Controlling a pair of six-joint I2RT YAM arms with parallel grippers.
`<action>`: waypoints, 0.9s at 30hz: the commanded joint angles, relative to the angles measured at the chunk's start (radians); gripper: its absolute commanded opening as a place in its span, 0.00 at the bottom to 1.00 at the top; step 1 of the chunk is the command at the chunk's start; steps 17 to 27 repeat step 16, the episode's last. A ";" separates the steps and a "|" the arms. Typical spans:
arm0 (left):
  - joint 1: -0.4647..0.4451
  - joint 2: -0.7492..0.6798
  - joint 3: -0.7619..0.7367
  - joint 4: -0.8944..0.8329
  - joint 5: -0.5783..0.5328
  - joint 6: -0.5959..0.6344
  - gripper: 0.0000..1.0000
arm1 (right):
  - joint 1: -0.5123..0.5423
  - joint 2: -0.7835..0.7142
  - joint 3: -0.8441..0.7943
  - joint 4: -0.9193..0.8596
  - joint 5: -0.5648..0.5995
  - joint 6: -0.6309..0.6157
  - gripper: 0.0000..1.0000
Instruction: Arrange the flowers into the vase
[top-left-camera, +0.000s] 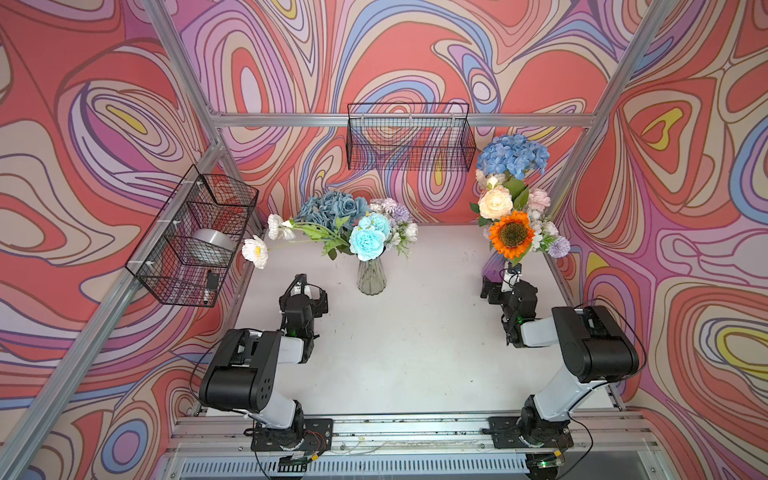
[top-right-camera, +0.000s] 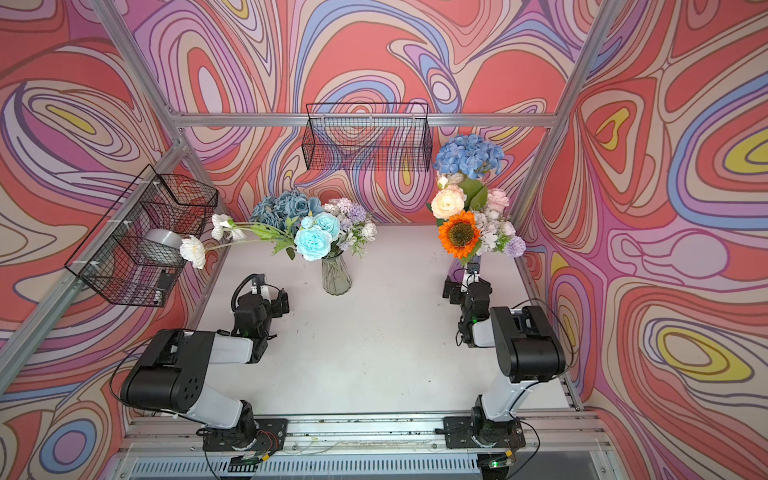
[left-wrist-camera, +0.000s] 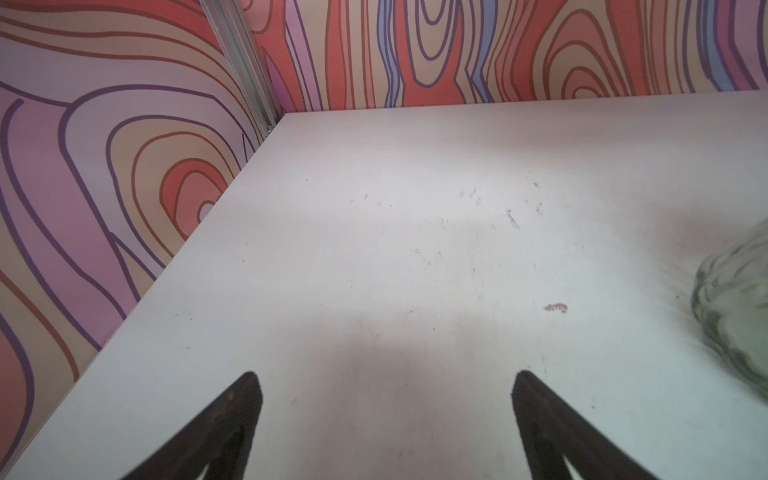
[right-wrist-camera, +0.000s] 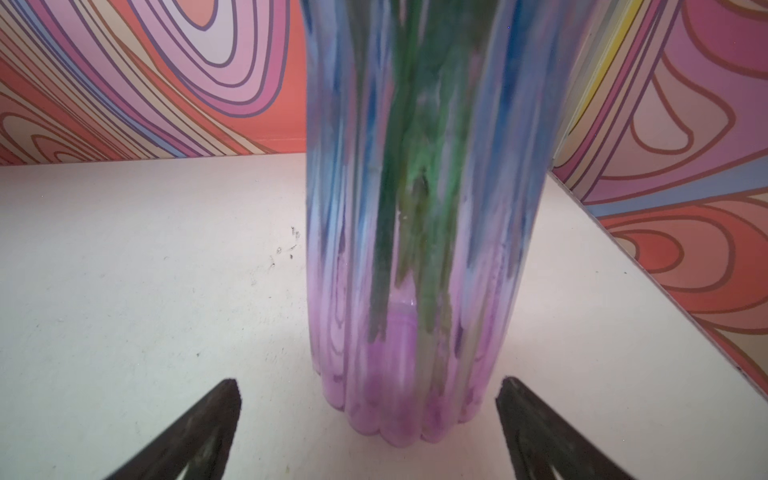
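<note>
A clear ribbed glass vase (top-left-camera: 371, 278) (top-right-camera: 336, 276) stands mid-table in both top views. It holds blue roses (top-left-camera: 330, 210), pale blue blooms (top-left-camera: 368, 239), lilac clusters (top-left-camera: 395, 212) and white poppies (top-left-camera: 255, 249) leaning left. At the back right a purple-blue vase (right-wrist-camera: 415, 249) (top-left-camera: 493, 264) holds a blue hydrangea (top-left-camera: 512, 156), a peach rose (top-left-camera: 494, 202) and an orange sunflower (top-left-camera: 511, 234). My left gripper (top-left-camera: 306, 286) (left-wrist-camera: 386, 382) is open over bare table, left of the clear vase (left-wrist-camera: 735, 307). My right gripper (top-left-camera: 505, 280) (right-wrist-camera: 370, 381) is open, its fingers either side of the purple vase's base without touching it.
A wire basket (top-left-camera: 409, 137) hangs on the back wall. Another basket (top-left-camera: 191, 237) on the left wall holds a grey tape roll (top-left-camera: 214, 241). The white table (top-left-camera: 415, 340) is bounded by patterned walls at the back and both sides, with aluminium frame posts at the corners.
</note>
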 joint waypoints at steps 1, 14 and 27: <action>0.008 0.006 0.015 -0.015 -0.005 -0.025 1.00 | -0.001 0.000 0.005 -0.002 -0.012 0.016 0.98; 0.008 0.007 0.013 -0.014 -0.003 -0.023 1.00 | 0.000 0.000 0.008 -0.011 -0.011 0.014 0.98; 0.008 0.006 0.013 -0.013 -0.007 -0.023 1.00 | 0.000 -0.001 0.006 -0.007 -0.011 0.015 0.99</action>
